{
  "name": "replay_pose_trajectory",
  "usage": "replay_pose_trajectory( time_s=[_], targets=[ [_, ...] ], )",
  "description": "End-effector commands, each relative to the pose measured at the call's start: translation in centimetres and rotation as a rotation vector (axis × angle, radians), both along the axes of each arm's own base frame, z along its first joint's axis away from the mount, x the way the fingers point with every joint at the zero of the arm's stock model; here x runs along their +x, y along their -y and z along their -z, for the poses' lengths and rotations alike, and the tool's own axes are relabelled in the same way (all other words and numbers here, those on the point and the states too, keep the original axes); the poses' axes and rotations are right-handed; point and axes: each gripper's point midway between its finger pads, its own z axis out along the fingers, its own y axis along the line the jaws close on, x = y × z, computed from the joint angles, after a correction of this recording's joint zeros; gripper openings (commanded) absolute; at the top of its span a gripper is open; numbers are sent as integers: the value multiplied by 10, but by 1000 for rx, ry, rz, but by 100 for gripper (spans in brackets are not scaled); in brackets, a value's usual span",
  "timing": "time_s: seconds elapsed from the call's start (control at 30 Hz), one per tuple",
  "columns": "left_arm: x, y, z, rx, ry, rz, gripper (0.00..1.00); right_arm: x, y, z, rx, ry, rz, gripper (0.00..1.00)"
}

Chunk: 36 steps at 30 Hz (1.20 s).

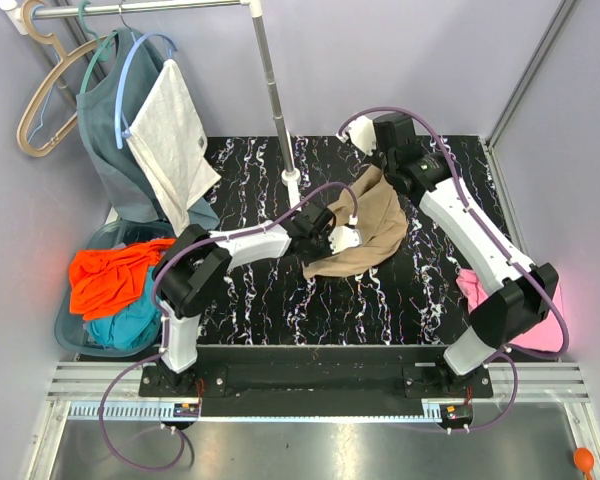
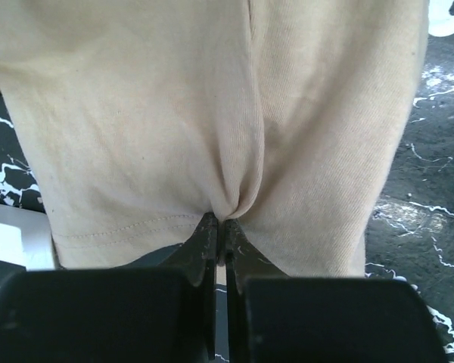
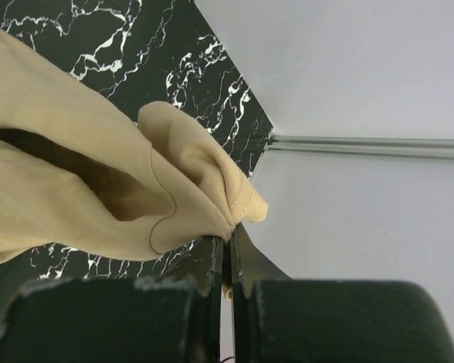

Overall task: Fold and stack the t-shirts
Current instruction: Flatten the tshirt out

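Observation:
The tan t-shirt [image 1: 368, 230] hangs from my right gripper, its lower part on the black marble table [image 1: 260, 300]. My left gripper [image 1: 342, 238] is shut on a pinch of its cloth near the hem; in the left wrist view the gripper [image 2: 221, 224] bites a fold of the tan t-shirt [image 2: 212, 113]. My right gripper [image 1: 380, 172] is shut on the shirt's ribbed collar edge at the back; the right wrist view shows the gripper [image 3: 231, 234] holding the tan t-shirt [image 3: 91, 189]. A pink t-shirt [image 1: 480, 290] lies at the right, partly hidden by my right arm.
A blue-green basket [image 1: 75, 335] at the left holds an orange t-shirt [image 1: 105, 275] and a teal t-shirt [image 1: 130, 320]. A clothes rack pole [image 1: 275, 95] stands at the table's back, with hangers, a teal garment [image 1: 115, 120] and a white cloth [image 1: 175, 135] hanging.

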Motion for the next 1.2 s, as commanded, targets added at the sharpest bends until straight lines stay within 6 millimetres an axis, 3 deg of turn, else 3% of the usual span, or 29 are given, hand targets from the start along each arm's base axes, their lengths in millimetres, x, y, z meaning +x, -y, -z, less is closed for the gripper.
replay_pose_trajectory(
  time_s=[0.0, 0.17, 0.4, 0.5, 0.6, 0.8, 0.87, 0.97, 1.03, 1.17],
  targets=[
    [22, 5, -61, -66, 141, -52, 0, -6, 11, -20, 25, 68, 27, 0],
    [24, -3, -107, -106, 224, -83, 0, -11, 15, -14, 46, 60, 43, 0],
    [27, -30, -173, -142, 384, -155, 0, -21, 28, 9, 79, 19, 84, 0],
    [29, -41, -190, -159, 436, -193, 0, -22, 36, 12, 85, 13, 101, 0],
    [29, -52, -192, -149, 453, -207, 0, -22, 43, 12, 73, 16, 118, 0],
    [15, -61, -164, -91, 388, -174, 16, -24, 55, 13, 77, 11, 133, 0],
    [11, -61, -151, -79, 360, -165, 25, -25, 54, 15, 84, 8, 135, 0],
    [10, -56, -123, -44, 303, -145, 28, -26, 55, 21, 86, -3, 137, 0],
    [10, -55, -111, -24, 281, -136, 27, -27, 55, 25, 85, -12, 136, 0],
    [12, -52, -89, 16, 243, -121, 4, -30, 56, 27, 81, -16, 137, 0]
  ],
)
